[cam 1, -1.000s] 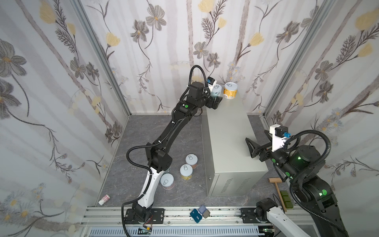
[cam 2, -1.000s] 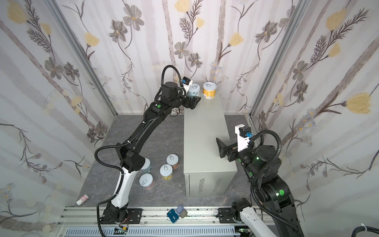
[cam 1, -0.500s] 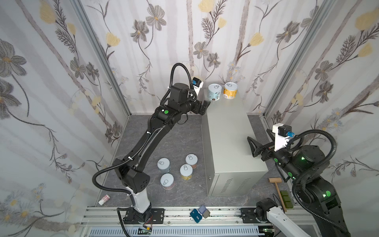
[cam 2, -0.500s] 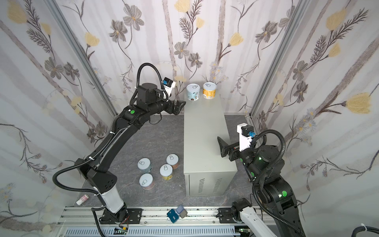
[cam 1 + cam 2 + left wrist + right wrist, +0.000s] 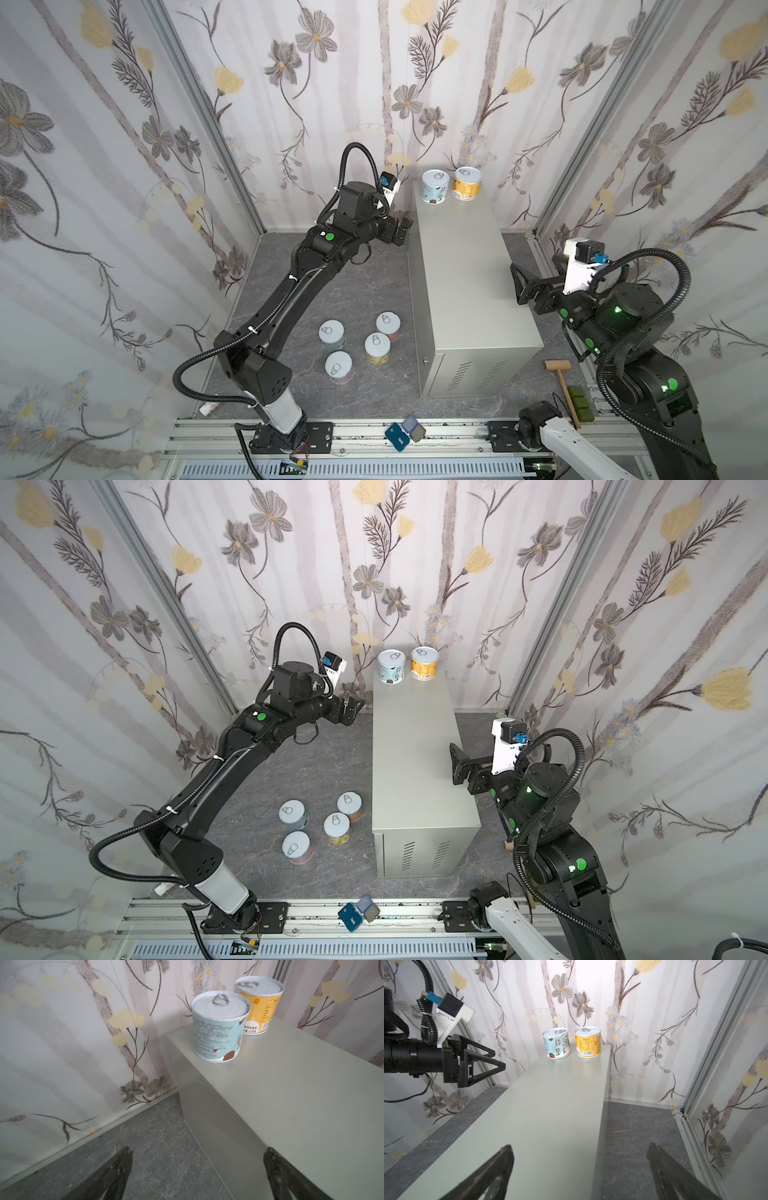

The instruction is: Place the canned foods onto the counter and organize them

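Note:
The counter [image 5: 461,270] [image 5: 415,750] is a long light grey cabinet standing on the dark floor. A light blue can [image 5: 435,187] [image 5: 220,1026] and an orange can [image 5: 467,183] [image 5: 588,1042] stand upright side by side at its far end. Several more cans stand on the floor to its left, among them a grey-blue one [image 5: 331,334] and a yellow one [image 5: 377,347]. My left gripper [image 5: 405,226] [image 5: 197,1153] hangs open and empty beside the counter's left edge, short of the blue can. My right gripper [image 5: 515,282] [image 5: 580,1149] is open and empty over the counter's right edge.
A wooden mallet [image 5: 561,382] and green blocks [image 5: 579,401] lie on the floor right of the counter. A pink-and-white tube [image 5: 208,409] lies by the left arm's base. Small blue and grey items [image 5: 405,430] sit on the front rail. Flowered walls close in on three sides.
My left gripper has drawn back from the light blue can and swung left off the counter's far end; the can stays standing. The right arm has barely shifted.

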`<state>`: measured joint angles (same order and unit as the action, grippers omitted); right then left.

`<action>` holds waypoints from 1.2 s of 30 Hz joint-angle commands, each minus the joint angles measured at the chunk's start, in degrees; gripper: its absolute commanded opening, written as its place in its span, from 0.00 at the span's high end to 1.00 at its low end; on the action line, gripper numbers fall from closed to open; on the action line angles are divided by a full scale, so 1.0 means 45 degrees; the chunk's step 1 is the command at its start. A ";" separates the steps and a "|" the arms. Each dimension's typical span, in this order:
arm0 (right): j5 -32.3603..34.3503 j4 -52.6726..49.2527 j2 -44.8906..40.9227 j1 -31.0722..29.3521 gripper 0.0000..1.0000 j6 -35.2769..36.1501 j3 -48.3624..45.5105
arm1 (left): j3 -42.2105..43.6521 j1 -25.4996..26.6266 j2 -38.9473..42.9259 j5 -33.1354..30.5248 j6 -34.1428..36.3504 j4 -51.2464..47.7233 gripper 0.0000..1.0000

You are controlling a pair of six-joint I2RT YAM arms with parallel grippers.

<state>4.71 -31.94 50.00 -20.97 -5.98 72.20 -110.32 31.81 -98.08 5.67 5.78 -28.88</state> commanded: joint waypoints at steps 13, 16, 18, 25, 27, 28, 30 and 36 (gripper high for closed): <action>0.1001 -0.0843 -0.0559 0.0004 0.00 -0.0258 0.0327 | -0.6460 0.0001 -0.5036 0.0385 -0.0456 -0.1023 0.00; 0.1099 -0.0887 -0.0602 0.0013 0.00 -0.0179 0.0327 | -0.6538 0.0001 -0.5280 0.0321 -0.0485 -0.0802 0.00; 0.1155 -0.0889 -0.0603 -0.0003 0.00 -0.0140 0.0329 | -0.6621 -0.0001 -0.5417 0.0309 -0.0475 -0.0750 0.00; 0.1219 -0.0870 -0.0622 -0.0003 0.00 -0.0088 0.0245 | -0.6753 -0.0016 -0.5625 0.0496 -0.0543 -0.0714 0.00; 0.1219 -0.0842 -0.0637 0.0007 0.00 -0.0078 0.0222 | -0.6802 -0.0019 -0.5702 0.0497 -0.0567 -0.0694 0.00; 0.1209 -0.0851 -0.0632 0.0011 0.00 -0.0078 0.0222 | -0.6846 -0.0004 -0.5751 0.0503 -0.0577 -0.0696 0.00; 0.1229 -0.0846 -0.0641 0.0001 0.00 -0.0078 0.0170 | -0.6931 -0.0017 -0.5847 0.0536 -0.0585 -0.0711 0.00; 0.1237 -0.0802 -0.0700 0.0009 0.00 -0.0078 0.0123 | -0.7219 0.0001 -0.6121 0.0547 -0.0624 -0.0691 0.00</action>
<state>9.56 -36.14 46.81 -20.93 -6.37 72.79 -142.04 31.77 -124.99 7.81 2.94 -32.67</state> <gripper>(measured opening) 0.995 0.997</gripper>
